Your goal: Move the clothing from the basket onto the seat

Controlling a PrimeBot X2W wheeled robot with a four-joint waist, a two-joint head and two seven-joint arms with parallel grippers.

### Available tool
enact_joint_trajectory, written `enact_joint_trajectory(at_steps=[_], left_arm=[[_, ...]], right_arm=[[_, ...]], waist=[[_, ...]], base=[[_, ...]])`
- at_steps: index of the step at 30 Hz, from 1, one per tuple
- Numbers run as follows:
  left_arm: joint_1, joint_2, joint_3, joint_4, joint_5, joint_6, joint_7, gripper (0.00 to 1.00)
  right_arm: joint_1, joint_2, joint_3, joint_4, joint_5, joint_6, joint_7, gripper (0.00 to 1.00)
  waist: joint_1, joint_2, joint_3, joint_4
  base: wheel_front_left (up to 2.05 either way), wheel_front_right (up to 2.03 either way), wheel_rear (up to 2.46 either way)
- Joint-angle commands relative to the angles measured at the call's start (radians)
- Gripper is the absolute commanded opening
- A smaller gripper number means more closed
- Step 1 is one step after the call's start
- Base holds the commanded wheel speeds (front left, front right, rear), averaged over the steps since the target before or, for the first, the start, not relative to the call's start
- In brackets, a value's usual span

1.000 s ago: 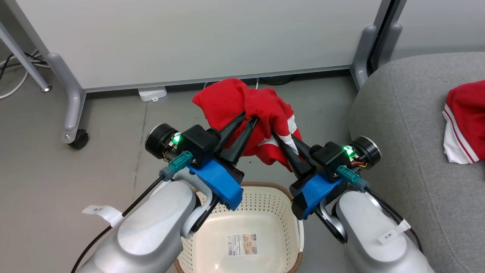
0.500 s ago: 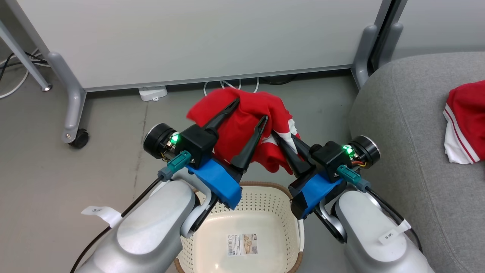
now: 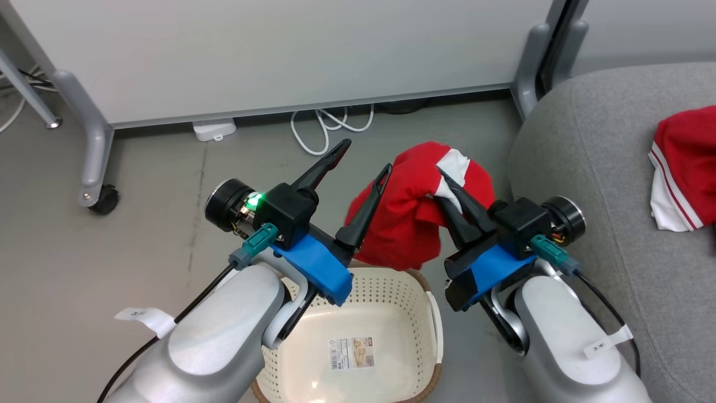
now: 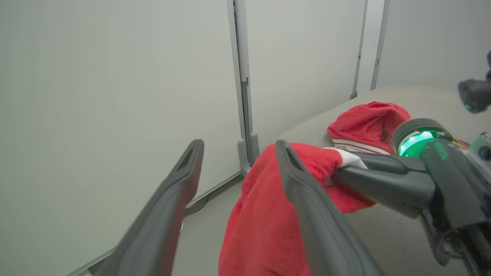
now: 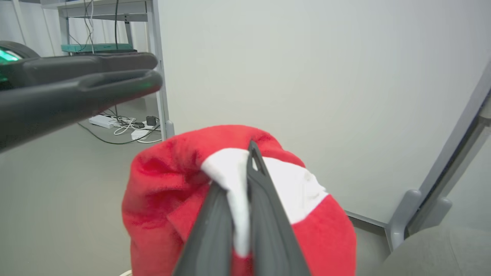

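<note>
A red garment with a white panel (image 3: 417,215) hangs in the air above the basket's far rim, pinched by my right gripper (image 3: 442,182), which is shut on it (image 5: 245,180). My left gripper (image 3: 363,159) is open, its right finger resting beside the cloth and holding nothing (image 4: 238,153). The cream perforated basket (image 3: 417,305) with its brown rim sits low between my forearms; its inside shows just a label. A second red and white garment (image 3: 679,170) lies on the grey seat (image 3: 593,145) at the right.
A white partition wall (image 3: 279,50) with grey castor legs (image 3: 92,145) stands ahead. White cables (image 3: 321,126) and a power strip (image 3: 214,129) lie at its foot. The grey floor spreads to the left.
My left gripper opened and let go of the red garment. My right gripper carried the garment to the right, toward the seat. The head camera has shifted slightly.
</note>
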Motion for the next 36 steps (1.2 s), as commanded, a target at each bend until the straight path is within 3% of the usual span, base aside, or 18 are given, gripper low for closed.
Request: enact_joint_trajectory(at_steps=[1, 21, 36], left_arm=[[-0.010, 0.006, 0.001, -0.001, 0.006, 0.004, -0.005, 1.00], [-0.036, 0.014, -0.039, -0.017, 0.051, -0.002, -0.014, 1.00], [-0.052, 0.014, -0.064, -0.008, 0.063, -0.006, -0.017, 1.00]], right_arm=[[0.011, 0.000, -0.008, -0.010, -0.007, 0.000, -0.004, 0.00], [0.079, 0.000, -0.223, -0.173, -0.057, 0.000, -0.004, 0.00], [0.172, 0.000, -0.314, -0.250, -0.040, 0.000, -0.004, 0.00]], waist=[[0.0000, 0.0000, 0.010, -0.011], [0.0000, 0.0000, 0.118, -0.211], [0.0000, 0.0000, 0.144, -0.334]], base=[[0.00, 0.00, 0.00], [0.00, 0.00, 0.00], [0.00, 0.00, 0.00]])
